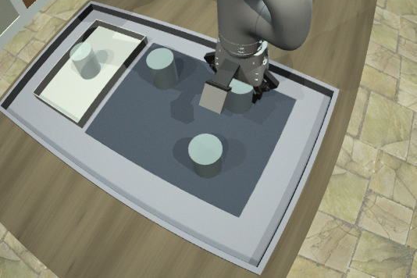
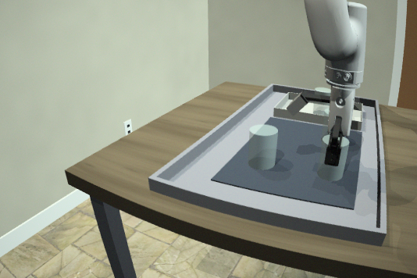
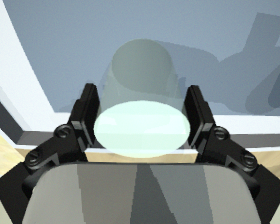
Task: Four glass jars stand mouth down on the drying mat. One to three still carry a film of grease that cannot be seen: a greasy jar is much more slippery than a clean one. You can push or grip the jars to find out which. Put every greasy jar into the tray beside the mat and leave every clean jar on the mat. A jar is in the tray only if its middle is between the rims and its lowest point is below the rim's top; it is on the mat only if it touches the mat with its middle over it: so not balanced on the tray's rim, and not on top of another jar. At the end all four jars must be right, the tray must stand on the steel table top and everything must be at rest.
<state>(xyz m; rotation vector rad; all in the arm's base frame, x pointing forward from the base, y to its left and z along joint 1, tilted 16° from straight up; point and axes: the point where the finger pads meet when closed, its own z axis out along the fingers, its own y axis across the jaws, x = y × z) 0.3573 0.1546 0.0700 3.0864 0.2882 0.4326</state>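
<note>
Four pale green glass jars show. My gripper [image 1: 239,94] [image 2: 333,158] [image 3: 142,97] is open, lowered around the jar at the mat's back right [image 1: 240,103] [image 2: 326,173] [image 3: 142,131], one finger on each side with narrow gaps in the wrist view. That jar stands upright on the dark mat [image 1: 137,119] [image 2: 301,186]. A second jar [image 1: 205,155] [image 2: 263,147] stands near the mat's front. A third jar [image 1: 162,68] stands at its back left, hidden by the arm in the exterior view. The fourth jar [image 1: 86,61] [image 2: 322,90] stands inside the tray [image 1: 66,100] [image 2: 301,118].
A raised rim [image 1: 164,28] [image 2: 187,199] surrounds the steel top, and its back stretch runs close behind the gripper. A block-shaped camera [image 1: 214,98] [image 2: 297,103] sticks out from the wrist on a bracket, above the mat.
</note>
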